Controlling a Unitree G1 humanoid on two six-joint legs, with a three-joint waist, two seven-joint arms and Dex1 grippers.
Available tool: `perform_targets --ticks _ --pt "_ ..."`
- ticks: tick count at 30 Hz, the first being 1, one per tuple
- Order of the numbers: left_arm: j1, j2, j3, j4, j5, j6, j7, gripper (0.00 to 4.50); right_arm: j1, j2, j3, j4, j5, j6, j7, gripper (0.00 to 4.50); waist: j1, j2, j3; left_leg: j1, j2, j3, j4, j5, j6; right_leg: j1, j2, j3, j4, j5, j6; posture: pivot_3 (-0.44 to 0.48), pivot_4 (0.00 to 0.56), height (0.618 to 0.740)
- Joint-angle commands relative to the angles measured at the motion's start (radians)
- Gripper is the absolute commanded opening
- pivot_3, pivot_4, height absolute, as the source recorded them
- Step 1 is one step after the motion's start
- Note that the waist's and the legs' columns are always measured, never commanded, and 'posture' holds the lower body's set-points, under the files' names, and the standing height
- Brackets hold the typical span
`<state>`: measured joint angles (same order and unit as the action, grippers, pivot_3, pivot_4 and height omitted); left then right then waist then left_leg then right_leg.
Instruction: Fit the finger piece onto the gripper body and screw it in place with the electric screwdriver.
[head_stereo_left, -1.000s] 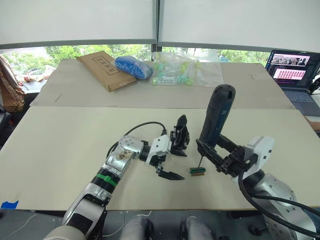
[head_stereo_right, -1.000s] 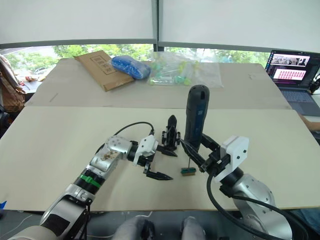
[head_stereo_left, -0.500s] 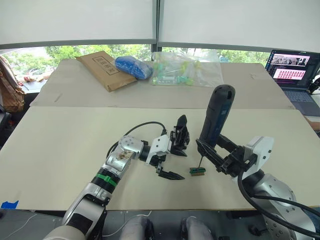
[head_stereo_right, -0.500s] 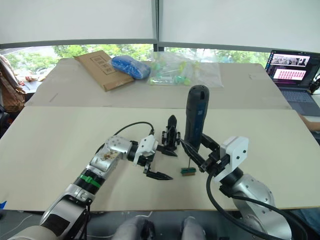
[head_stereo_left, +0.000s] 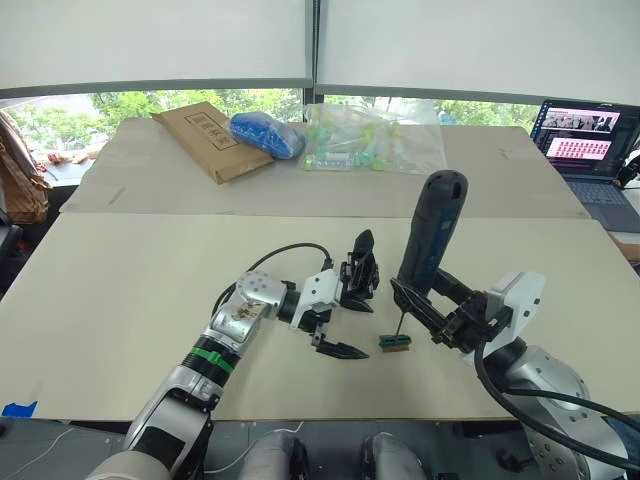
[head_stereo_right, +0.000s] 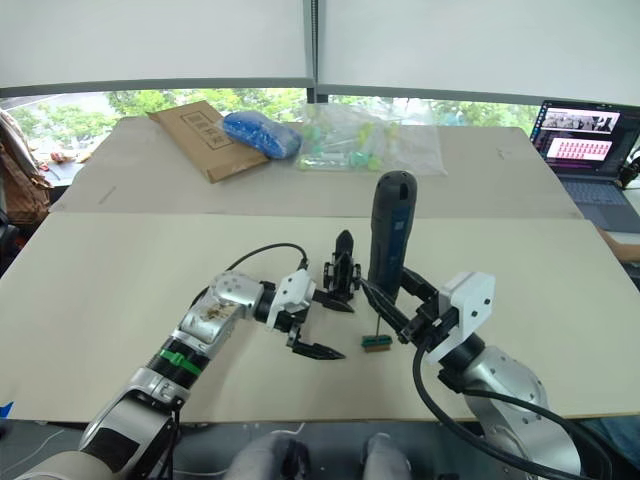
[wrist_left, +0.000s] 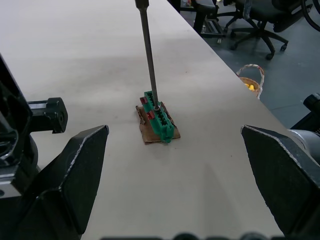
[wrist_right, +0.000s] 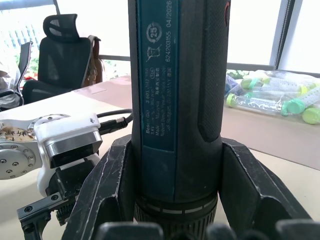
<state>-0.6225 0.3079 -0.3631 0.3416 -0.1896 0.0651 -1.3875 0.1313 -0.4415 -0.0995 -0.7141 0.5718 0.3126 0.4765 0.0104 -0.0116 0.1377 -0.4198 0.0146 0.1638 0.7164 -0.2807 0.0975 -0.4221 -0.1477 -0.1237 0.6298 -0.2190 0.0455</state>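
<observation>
Gripper body stood upright on the table, just beside the left gripper, whose fingers were spread wide. Nearby, the right gripper clamped the electric screwdriver upright, bit resting on a small green block.

bluish-black electric screwdriver, green block, beige table

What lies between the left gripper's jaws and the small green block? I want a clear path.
Bare tabletop separates the open left gripper from the green block, where the electric screwdriver's bit rests, in the left wrist view.
</observation>
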Motion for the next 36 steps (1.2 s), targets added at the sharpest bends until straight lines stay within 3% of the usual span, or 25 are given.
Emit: perform_targets --ticks 1,7,12,24,31,36 --pt "0.005 0.019 0.021 -0.065 -0.023 0.007 -0.007 4.5 -0.026 -0.018 -0.049 -0.062 0.03 -0.007 -0.005 1.9 0.0 0.0 0.0 0.0 0.0 0.0 0.0 0.0 0.0 0.0 0.0 0.0 0.0 0.0 0.0 0.0 0.15 0.732" --pt "0.078 0.116 0.063 -0.188 -0.077 0.088 -0.02 4.5 -0.1 -0.063 -0.092 -0.146 0.128 0.069 -0.055 1.9 -0.006 0.0 0.0 0.001 0.001 0.0 -0.001 0.0 0.0 -0.001 0.0 0.0 0.0 0.0 -0.001 0.0 0.15 0.732" --pt "0.122 0.15 0.109 -0.212 -0.078 0.135 0.062 4.5 -0.164 -0.109 -0.133 -0.163 0.225 0.123 -0.08 1.9 -0.002 0.0 0.0 0.001 0.0 0.0 0.0 0.0 0.0 0.0 0.0 0.0 0.0 0.0 -0.001 0.0 0.15 0.732" --pt "0.063 -0.097 0.095 0.022 0.078 0.057 0.429 4.5 -0.191 -0.148 -0.149 -0.144 0.273 0.14 -0.09 1.9 0.006 0.0 0.0 0.0 -0.001 0.0 0.0 0.0 0.0 0.001 0.0 0.0 0.0 0.0 0.0 0.0 0.15 0.732" --pt "-0.04 -0.166 0.114 0.232 0.109 -0.075 0.478 4.5 -0.177 -0.163 -0.165 -0.161 0.28 0.144 -0.108 1.9 0.007 0.0 0.0 0.0 -0.001 0.0 0.0 0.0 0.001 0.001 -0.001 0.0 0.0 0.0 0.0 0.0 0.15 0.732" --pt "-0.123 -0.195 0.135 0.372 0.098 -0.154 0.439 4.5 -0.17 -0.171 -0.17 -0.158 0.278 0.137 -0.113 1.9 0.003 0.0 0.0 0.0 0.0 0.0 0.0 0.0 0.001 0.001 -0.001 0.0 0.0 0.0 0.0 0.0 0.15 0.732"
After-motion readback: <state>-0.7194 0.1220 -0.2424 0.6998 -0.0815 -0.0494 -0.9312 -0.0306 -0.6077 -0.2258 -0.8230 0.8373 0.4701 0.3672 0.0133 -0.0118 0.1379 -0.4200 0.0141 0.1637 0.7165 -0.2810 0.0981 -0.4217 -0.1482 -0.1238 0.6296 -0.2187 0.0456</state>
